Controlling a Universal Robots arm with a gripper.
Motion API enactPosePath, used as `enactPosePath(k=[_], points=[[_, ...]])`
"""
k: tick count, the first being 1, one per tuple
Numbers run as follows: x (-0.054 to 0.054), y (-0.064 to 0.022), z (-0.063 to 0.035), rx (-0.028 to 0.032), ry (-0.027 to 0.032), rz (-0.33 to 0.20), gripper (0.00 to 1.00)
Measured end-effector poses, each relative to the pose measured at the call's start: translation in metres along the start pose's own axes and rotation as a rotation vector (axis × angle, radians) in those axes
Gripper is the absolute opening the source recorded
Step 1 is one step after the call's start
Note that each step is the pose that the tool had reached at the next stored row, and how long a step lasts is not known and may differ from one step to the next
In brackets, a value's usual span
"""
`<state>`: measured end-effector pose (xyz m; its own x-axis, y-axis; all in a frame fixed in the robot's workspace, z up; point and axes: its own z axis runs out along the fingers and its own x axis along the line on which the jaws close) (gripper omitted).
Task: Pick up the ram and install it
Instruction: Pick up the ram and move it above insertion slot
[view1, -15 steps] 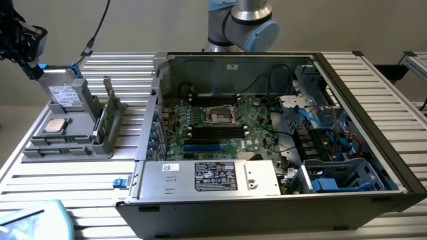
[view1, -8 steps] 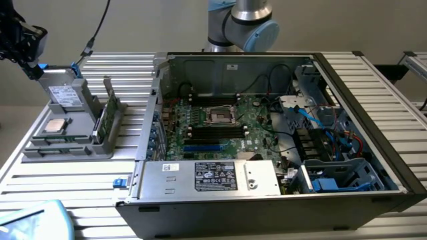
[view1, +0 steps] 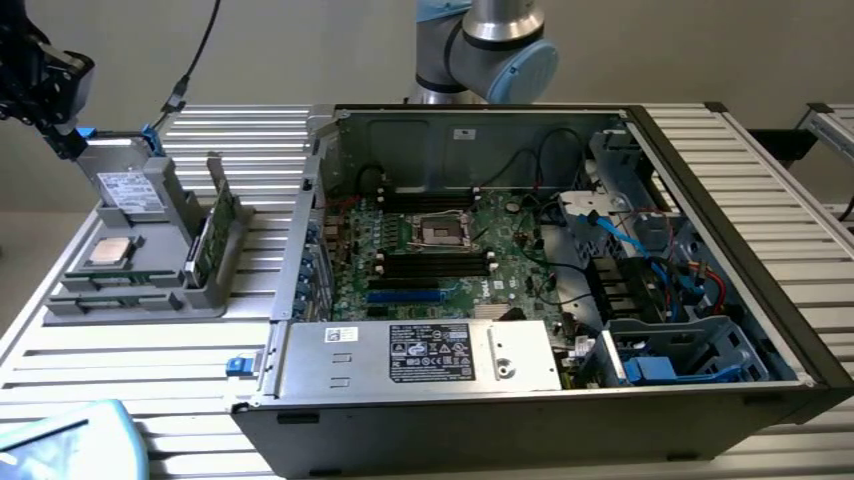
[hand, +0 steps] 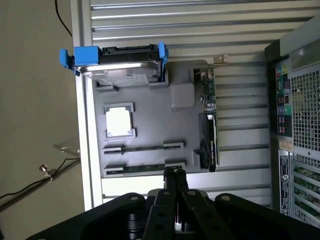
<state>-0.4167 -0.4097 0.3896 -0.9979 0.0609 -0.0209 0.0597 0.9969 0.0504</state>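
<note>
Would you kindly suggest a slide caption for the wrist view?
Shut hand hovers over the grey parts tray, close to the ram lying in its slot.

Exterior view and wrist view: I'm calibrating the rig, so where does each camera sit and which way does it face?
Exterior view: off the arm, raised, looking down obliquely at the open computer case on the slatted table; an arm joint shows behind it.
Wrist view: on the wrist, looking down past the shut tool at the grey tray.
Shared: grey tray, hard drive, processor chip.
</note>
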Motion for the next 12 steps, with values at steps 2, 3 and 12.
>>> enactPosePath(k=[2,3,12], points=[[0.0,0.0,0.0001,-0.0008,0.0016,-0.036,0.1],[0.0,0.0,0.0001,-0.0012,0.0026,-0.055,0.1],[0.0,0.0,0.0006,-0.0046,0.0109,-0.219,0.1]])
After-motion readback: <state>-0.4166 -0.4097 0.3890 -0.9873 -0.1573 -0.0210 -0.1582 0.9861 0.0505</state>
